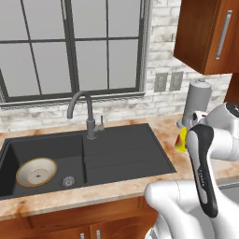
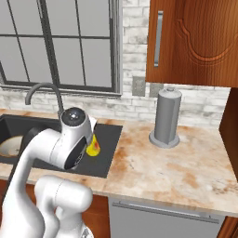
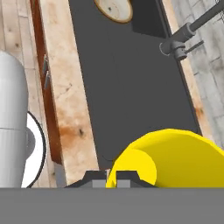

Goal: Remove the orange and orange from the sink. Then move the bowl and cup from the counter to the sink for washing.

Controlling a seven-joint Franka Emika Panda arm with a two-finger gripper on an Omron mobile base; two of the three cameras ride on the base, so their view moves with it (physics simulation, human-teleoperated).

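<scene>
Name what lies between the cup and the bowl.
Only bare black drainboard separates the cup from the bowl, seen in the hand view.

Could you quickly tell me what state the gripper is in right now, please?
Gripper: shut on the yellow cup, held above the sink's drainboard.

Grey paper towel holder [image 2: 167, 122] upright near white brick backsplash [image 2: 195, 104]; two wall outlets [image 1: 168, 81] beside window [image 1: 70, 46]; brown upper cabinet [image 2: 195, 42] with metal handle [image 2: 159, 38].
</scene>
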